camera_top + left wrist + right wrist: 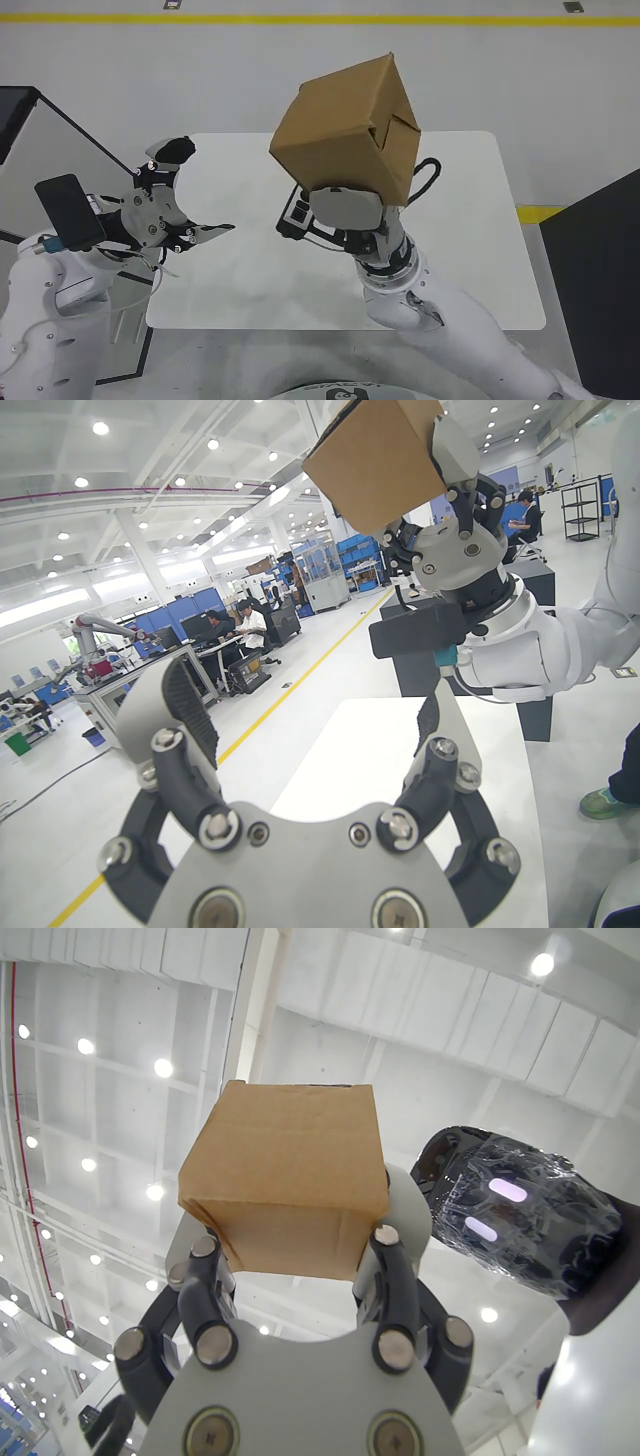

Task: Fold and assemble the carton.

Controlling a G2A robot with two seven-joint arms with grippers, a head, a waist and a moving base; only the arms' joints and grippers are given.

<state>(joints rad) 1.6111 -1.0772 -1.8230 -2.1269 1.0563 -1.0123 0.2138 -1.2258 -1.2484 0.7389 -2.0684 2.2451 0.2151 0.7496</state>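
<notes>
Top view: right hand [295,1228] clamped the folded carton [345,125], up in the air above the desk [460,260] centre; left hand [202,188] was wide open, empty, at the desk's left edge.

The desk [480,200] was a white slab with rounded corners, wider from left to right than from near to far, and its top was plain and matte. It stood on a pale grey floor [250,80]. A yellow line [300,18] ran left to right on the floor, well beyond the desk's far edge. A black unit [600,290] stood near the right edge, with a short yellow strip [540,212] on the floor beside it. A black-framed panel [25,115] stood off the far left corner.
</notes>
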